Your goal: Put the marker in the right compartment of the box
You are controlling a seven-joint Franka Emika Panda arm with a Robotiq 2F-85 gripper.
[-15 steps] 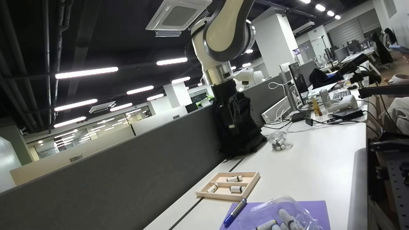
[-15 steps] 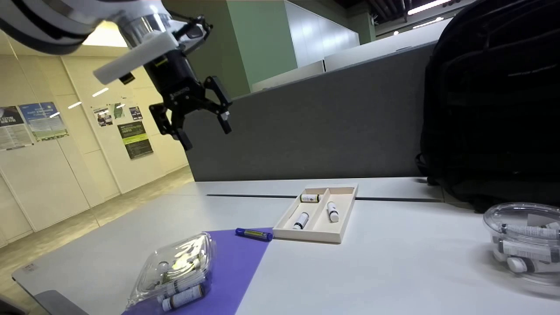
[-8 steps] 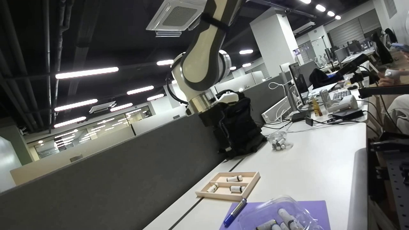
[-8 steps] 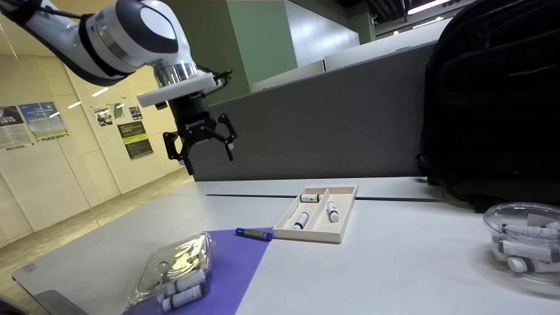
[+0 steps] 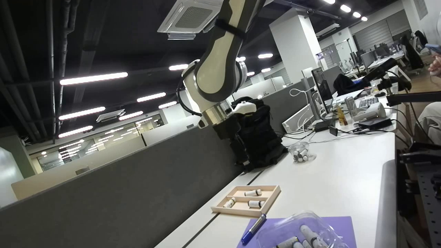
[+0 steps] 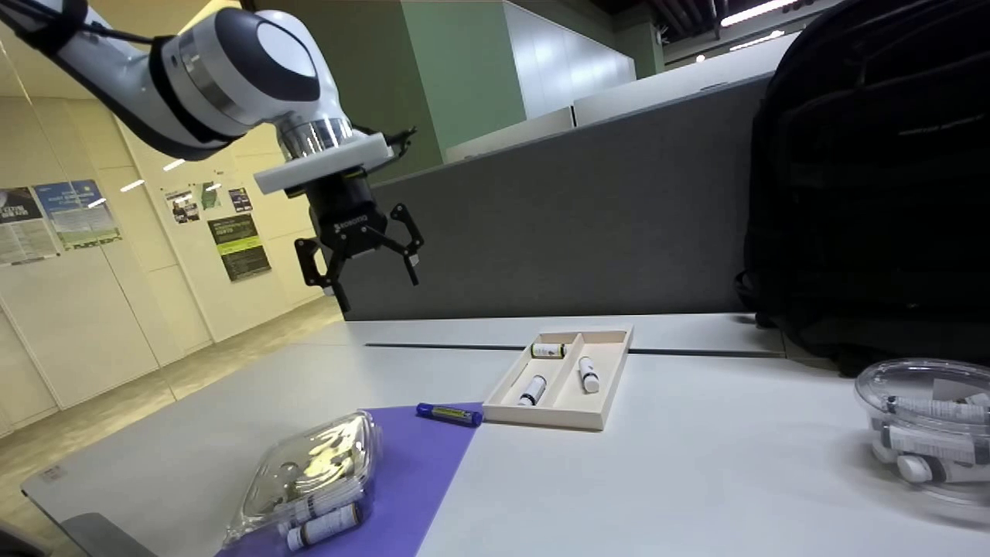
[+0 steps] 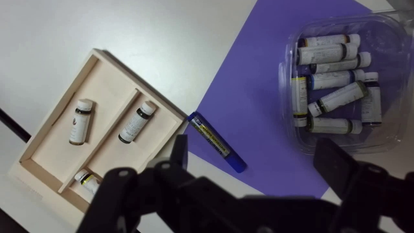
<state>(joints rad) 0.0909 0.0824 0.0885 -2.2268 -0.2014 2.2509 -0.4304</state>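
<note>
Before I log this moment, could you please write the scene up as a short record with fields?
marker: blue, lying on the purple sheet, one end beside a corner of the box; contact unclear
box: light wood, two vials on one side of its divider, one on the other
tool: open, above the table, nothing in it
clear container: holds more vials, partly over the purple sheet
round tub: clear, with vials, on the table
task status: marker not yet in the box

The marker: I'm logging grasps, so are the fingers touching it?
Apart: an exterior view shows a wide gap between the open fingers, hanging high, and the marker lying below.
</note>
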